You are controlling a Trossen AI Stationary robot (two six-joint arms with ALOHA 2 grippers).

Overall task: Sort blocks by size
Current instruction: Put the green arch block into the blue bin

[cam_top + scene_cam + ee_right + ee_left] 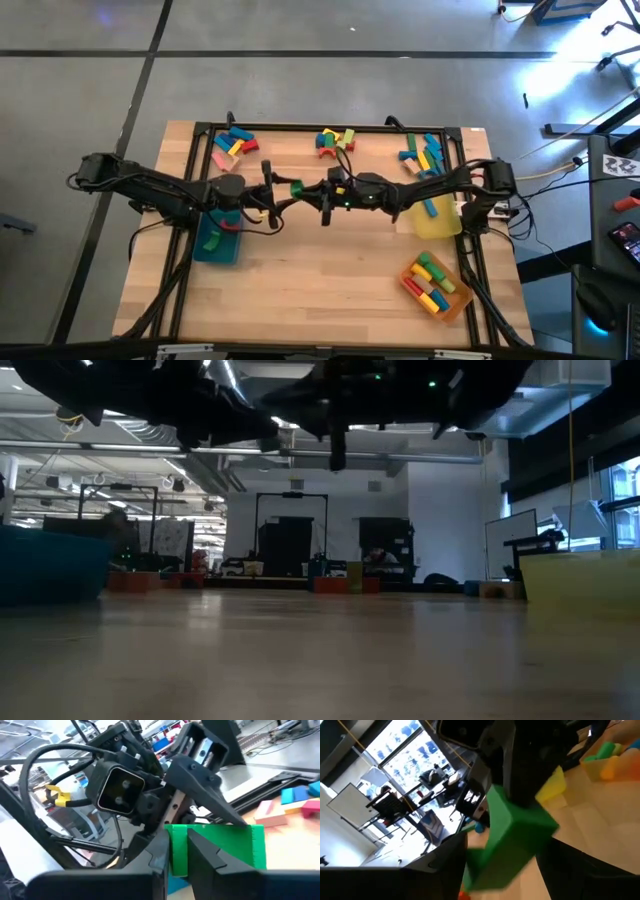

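My right gripper holds a green block in the air above the table's middle. The block fills the middle of the left wrist view. My right gripper comes level from the table's right and stands right at the block's end, its fingers closed on it. Other blocks lie loose in three heaps along the far edge. In the low view both arms are only dark shapes at the top. My left gripper has the green block between its two fingers, which are part open and not closed on it. The fingers lie level and come from the table's left. The block is lifted clear of the table and sticks out beyond the fingers toward the right arm.
A teal tray with a red block stands at the left. A yellow tray is at the right, with an orange tray holding several blocks near the right front. A black frame rail borders the table. Bare wood lies at the near middle.
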